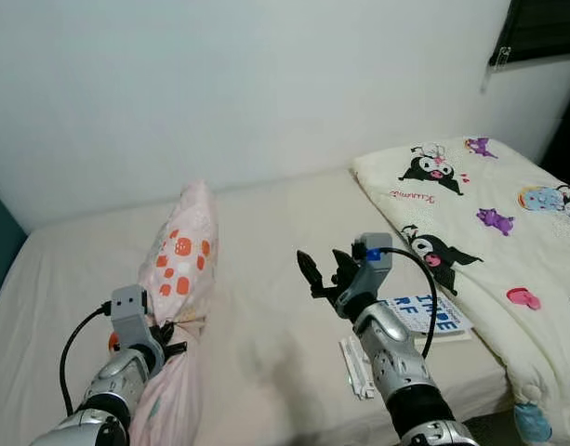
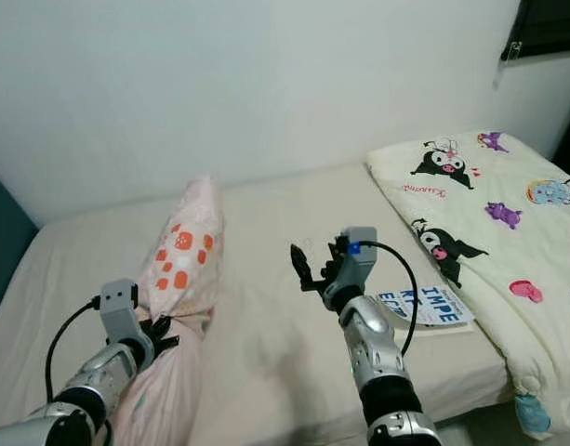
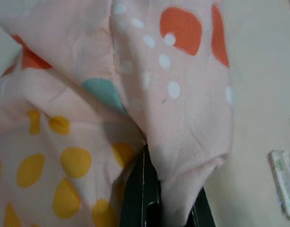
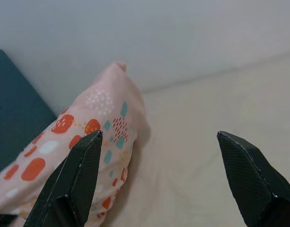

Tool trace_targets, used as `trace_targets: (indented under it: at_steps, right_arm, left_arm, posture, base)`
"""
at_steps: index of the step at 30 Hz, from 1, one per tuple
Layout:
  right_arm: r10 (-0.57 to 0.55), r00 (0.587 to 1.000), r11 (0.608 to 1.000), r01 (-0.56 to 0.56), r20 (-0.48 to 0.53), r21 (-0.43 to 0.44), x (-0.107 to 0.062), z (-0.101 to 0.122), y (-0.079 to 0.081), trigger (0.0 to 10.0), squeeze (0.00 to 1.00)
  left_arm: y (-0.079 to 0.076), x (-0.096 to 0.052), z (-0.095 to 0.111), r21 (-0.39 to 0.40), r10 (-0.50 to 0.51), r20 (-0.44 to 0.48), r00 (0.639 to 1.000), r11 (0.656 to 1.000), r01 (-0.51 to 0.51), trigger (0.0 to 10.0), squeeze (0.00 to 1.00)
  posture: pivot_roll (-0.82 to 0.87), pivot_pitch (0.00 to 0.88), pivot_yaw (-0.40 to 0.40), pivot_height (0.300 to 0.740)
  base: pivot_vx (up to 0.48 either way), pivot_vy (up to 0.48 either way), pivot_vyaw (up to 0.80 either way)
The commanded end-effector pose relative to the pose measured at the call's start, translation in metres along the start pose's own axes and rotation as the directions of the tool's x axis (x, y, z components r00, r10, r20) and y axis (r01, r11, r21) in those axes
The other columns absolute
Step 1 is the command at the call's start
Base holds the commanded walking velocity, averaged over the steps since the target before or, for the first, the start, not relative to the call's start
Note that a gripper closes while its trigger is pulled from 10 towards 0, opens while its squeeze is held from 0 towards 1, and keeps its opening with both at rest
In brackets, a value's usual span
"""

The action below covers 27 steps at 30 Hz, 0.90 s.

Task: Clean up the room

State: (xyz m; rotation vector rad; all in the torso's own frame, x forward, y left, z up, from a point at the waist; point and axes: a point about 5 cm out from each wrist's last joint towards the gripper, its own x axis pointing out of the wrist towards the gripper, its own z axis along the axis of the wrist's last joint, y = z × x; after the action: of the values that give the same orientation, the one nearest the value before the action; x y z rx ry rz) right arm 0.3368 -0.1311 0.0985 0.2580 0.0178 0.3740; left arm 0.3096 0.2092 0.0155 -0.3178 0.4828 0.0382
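My left gripper (image 1: 165, 346) has its fingers clamped on the pink spotted fabric pillow (image 1: 178, 269), lifting it. My right gripper (image 1: 326, 272), fingers apart, faces it to assist.

We see a pink pillow (image 1: 179, 279) dotted with orange, yellow and teal spots standing on its long edge at the left of the cream bed (image 1: 266, 279), its far end reaching toward the wall, its near corner bunched.
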Motion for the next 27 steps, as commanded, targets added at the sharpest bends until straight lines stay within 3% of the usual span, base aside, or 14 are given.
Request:
trace_targets:
  at_steps: [1, 9, 13, 19, 22, 27]
  right_arm:
    - [0.065, 0.998, 0.998, -0.065, 0.010, -0.003, 0.003, -0.002, 0.015, 10.0, 0.00]
    - [0.098, 0.995, 0.995, -0.098, 0.014, -0.006, 0.003, -0.002, 0.020, 10.0, 0.00]
    - [0.056, 0.998, 0.998, -0.056, -0.005, -0.014, 0.003, -0.005, 0.016, 10.0, 0.00]
    - [0.011, 1.000, 1.000, -0.011, 0.003, -0.016, 0.002, -0.004, 0.011, 10.0, 0.00]
    - [0.007, 1.000, 1.000, -0.007, 0.004, -0.016, 0.001, -0.004, 0.011, 10.0, 0.00]
    - [-0.016, 1.000, 1.000, 0.016, 0.013, -0.015, 0.001, -0.002, 0.007, 10.0, 0.00]
  left_arm:
    - [0.013, -0.004, -0.002, -0.001, 0.049, -0.008, 0.999, 0.999, -0.049, 10.0, 0.00]
    - [-0.003, 0.005, 0.035, 0.004, -0.011, 0.115, 0.993, 1.000, 0.010, 10.0, 0.00]
    - [-0.011, 0.008, 0.054, 0.070, -0.050, 0.159, 0.986, 0.997, 0.040, 10.0, 0.00]
    - [-0.025, 0.010, 0.062, 0.161, -0.119, 0.169, 0.978, 0.983, 0.092, 10.0, 0.00]
    - [-0.027, 0.011, 0.063, 0.167, -0.130, 0.172, 0.976, 0.981, 0.101, 10.0, 0.00]
    - [-0.045, 0.014, 0.068, 0.224, -0.194, 0.177, 0.965, 0.963, 0.152, 10.0, 0.00]
  posture:
    - [-0.13, 0.022, 0.070, 0.740]
    - [-0.13, 0.025, 0.073, 0.740]
    - [-0.13, 0.027, 0.081, 0.740]
    - [-0.14, 0.030, 0.088, 0.740]
    - [-0.14, 0.030, 0.089, 0.740]
    - [-0.15, 0.032, 0.094, 0.740]
  base:
    - [0.000, 0.446, 0.66]
    - [0.000, 0.450, 0.66]
    - [0.000, 0.453, 0.00]
    - [0.000, 0.451, 0.00]
    - [0.000, 0.451, 0.00]
    - [0.000, 0.453, 0.00]
